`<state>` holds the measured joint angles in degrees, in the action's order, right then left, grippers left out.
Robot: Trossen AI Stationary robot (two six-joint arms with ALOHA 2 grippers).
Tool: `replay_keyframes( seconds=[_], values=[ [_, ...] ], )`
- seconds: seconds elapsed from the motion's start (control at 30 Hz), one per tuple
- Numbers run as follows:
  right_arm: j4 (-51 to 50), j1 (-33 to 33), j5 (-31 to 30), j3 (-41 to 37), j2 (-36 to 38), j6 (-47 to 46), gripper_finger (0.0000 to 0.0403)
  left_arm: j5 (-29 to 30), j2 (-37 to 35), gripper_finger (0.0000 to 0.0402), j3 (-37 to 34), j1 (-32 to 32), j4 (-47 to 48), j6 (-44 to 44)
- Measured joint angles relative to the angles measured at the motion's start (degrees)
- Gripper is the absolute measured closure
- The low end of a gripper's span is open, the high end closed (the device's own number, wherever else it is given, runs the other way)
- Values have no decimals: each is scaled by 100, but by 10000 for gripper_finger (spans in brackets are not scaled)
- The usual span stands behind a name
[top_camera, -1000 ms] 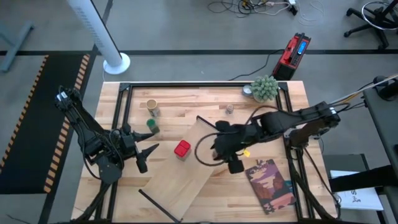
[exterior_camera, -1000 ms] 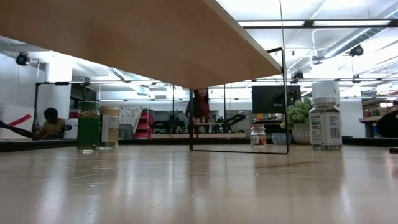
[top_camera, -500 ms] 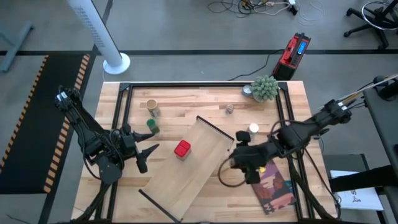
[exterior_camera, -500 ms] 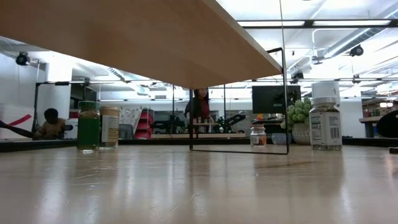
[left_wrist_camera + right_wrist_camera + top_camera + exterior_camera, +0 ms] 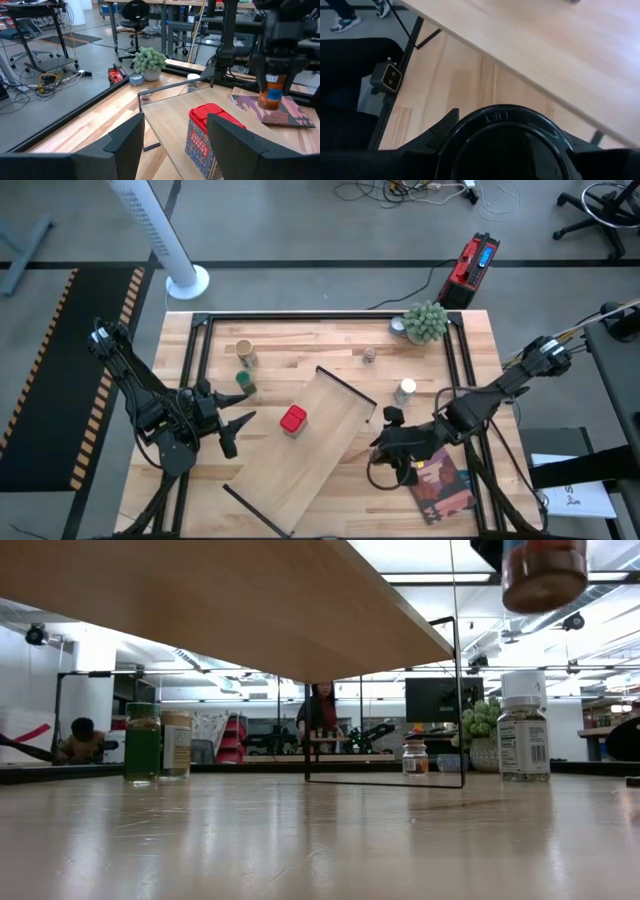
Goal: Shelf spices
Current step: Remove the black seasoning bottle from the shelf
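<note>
Lower right of the high view, beside the shelf (image 5: pixel 300 450): right gripper (image 5: pixel 398 460) clenched on black-topped jar (image 5: pixel 543 572), airborne; could clip the shelf's edge rail and tip.

The shelf (image 5: pixel 300 445) lies slantwise mid-table, one jar (image 5: pixel 292 420) standing on it. Two jars (image 5: pixel 245 368) stand beyond its left side, two more (image 5: pixel 404 389) off its right end (plant (image 5: pixel 426 321) farther back), book (image 5: pixel 443 480) to its right.
</note>
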<state>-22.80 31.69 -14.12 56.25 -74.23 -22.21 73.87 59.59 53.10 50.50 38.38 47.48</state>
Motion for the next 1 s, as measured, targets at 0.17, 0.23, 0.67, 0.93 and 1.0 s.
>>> replay_keyframes(
  seconds=[0.17, 0.23, 0.67, 0.93, 1.0],
  values=[
    [631, 84, 65, -437, -135, -77, 235, 0, 0, 198, 0, -3, -1, 21],
    [892, 101, 114, -542, -210, -78, 237, 0, 0, 198, 0, -7, -1, 69],
    [1338, 299, 108, -877, -290, -479, 236, 7, 0, 198, 0, -14, -88, 92],
    [1536, 294, 109, -1011, -730, -677, 232, 9, 0, 198, 0, -9, -111, 81],
    [1517, 294, 156, -1017, -799, -669, 233, 7, 0, 198, 0, -9, -117, 81]
  ],
)
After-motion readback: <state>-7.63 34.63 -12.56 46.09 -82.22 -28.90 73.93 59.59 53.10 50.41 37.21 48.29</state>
